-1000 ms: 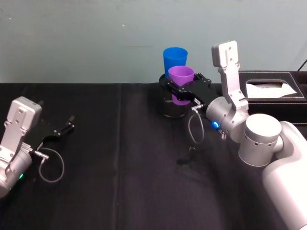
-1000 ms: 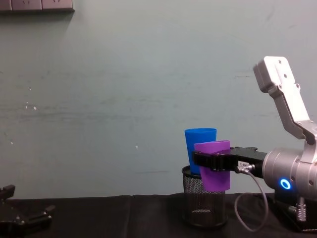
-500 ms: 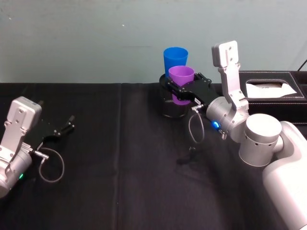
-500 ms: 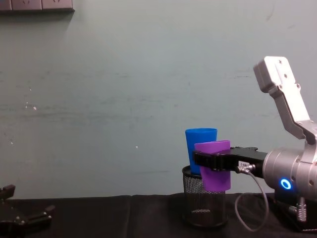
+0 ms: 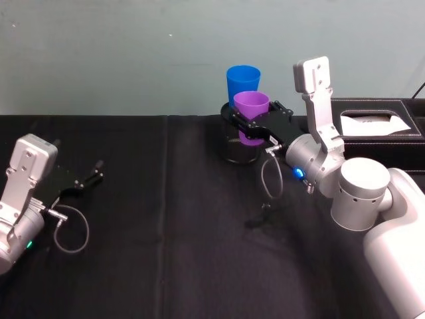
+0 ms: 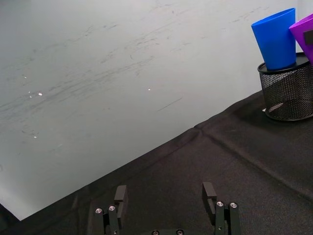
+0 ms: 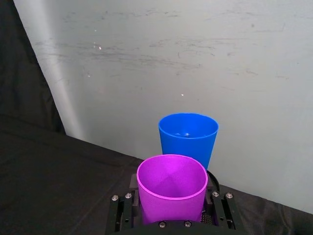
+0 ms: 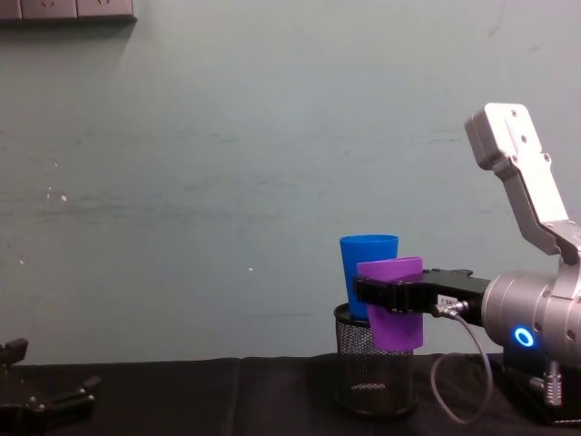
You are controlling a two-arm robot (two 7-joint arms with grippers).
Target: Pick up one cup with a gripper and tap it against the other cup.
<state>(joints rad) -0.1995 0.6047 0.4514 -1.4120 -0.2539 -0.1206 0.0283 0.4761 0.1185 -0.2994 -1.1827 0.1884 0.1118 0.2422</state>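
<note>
**Right arm, at the tap.** My right arm point(image 5: 319, 166) reaches toward the far edge of the worktop point(image 5: 166, 232), near its middle. My right jaws are closed around the purple cup point(image 5: 251, 109), clasping its wall below the rim and holding it upright, clear of the worktop. The blue cup point(image 5: 242, 78) stands on an upturned black mesh holder point(image 5: 236, 149) at that far edge, just behind the purple cup. My left arm point(image 5: 23, 193) rests idle near the left edge of the worktop, its jaws wide and holding nothing.

**Risks.**
- The blue cup appears to sit loose on the holder. A firm push instead of a light tap could tilt it or slide the holder toward the wall.
- The purple cup's base hangs below the level of the holder's rim. A forward move could strike the mesh first, not the blue cup.
- The purple cup's wall is smooth and tapered, so a knock could make it slip or twist in my jaws.

**Not resolved.**
- From the chest the two cups overlap. From my right wrist the purple rim covers the blue cup's lower wall. I cannot tell whether they touch.
- The contact between my right jaws and the purple wall lies mostly behind the cup.
</note>
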